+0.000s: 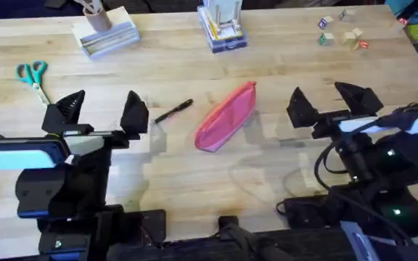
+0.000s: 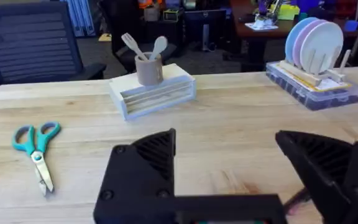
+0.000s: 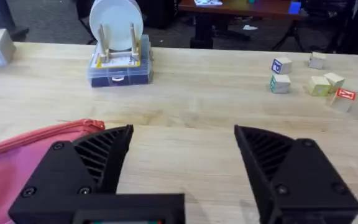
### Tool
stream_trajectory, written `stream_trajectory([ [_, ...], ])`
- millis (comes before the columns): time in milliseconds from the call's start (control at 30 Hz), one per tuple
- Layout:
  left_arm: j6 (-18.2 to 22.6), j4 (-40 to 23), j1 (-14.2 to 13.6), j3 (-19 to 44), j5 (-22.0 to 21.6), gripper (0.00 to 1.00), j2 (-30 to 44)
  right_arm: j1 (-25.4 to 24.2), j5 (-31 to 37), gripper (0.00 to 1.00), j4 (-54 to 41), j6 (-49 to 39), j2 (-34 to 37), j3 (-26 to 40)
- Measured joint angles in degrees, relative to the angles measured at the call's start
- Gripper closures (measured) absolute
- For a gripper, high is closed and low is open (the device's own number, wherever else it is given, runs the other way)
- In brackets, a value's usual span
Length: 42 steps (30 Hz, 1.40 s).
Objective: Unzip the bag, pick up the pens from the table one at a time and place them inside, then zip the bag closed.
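My left end effector (image 1: 99, 114) hangs above the desk (image 1: 267, 167) with fingers spread, gripping nothing. My right end effector (image 1: 327, 102) is likewise spread and empty. The pink bag (image 1: 227, 117) lies diagonally at centre between them. One black pen (image 1: 173, 111) rests just left of the bag, near my left end effector.

A pink pencil pouch (image 1: 227, 116) lies diagonally mid-desk (image 1: 267, 65), its zipper state unclear. A thin black pen (image 1: 173, 111) lies just left of it, apart.
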Motion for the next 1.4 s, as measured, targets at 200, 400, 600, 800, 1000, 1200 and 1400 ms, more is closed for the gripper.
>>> stream_trajectory([
  [200,0.01,-0.05,0.0,0.0,0.0,0.007,0.0,0.0,-0.63,0.004,-0.09,0.02,0.0,0.0],
  [400,0.02,-4.12,-0.01,0.28,0.24,0.007,-0.02,0.0,-0.68,0.004,-1.95,0.02,0.0,0.92],
  [600,1.05,-15.33,-0.02,7.24,0.42,0.008,0.04,0.0,-1.76,0.005,-16.32,0.02,1.94,8.39],
  [800,1.56,-20.62,-0.02,18.17,0.5,0.007,0.09,0.0,-2.36,0.005,-24.67,0.02,7.97,19.59],
  [1000,1.74,-27.92,-0.02,28.79,0.52,0.007,5.38,0.0,-2.38,0.004,-31.54,0.03,16.12,31.54],
  [1200,1.76,-32.92,-0.02,38.11,0.52,0.007,14.59,0.0,-2.43,0.005,-33.85,0.02,22.31,38.09],
  [1400,1.76,-36.5,-0.02,45.03,1.02,0.007,22.3,0.0,-2.43,0.004,-34.19,0.03,23.81,39.63],
])
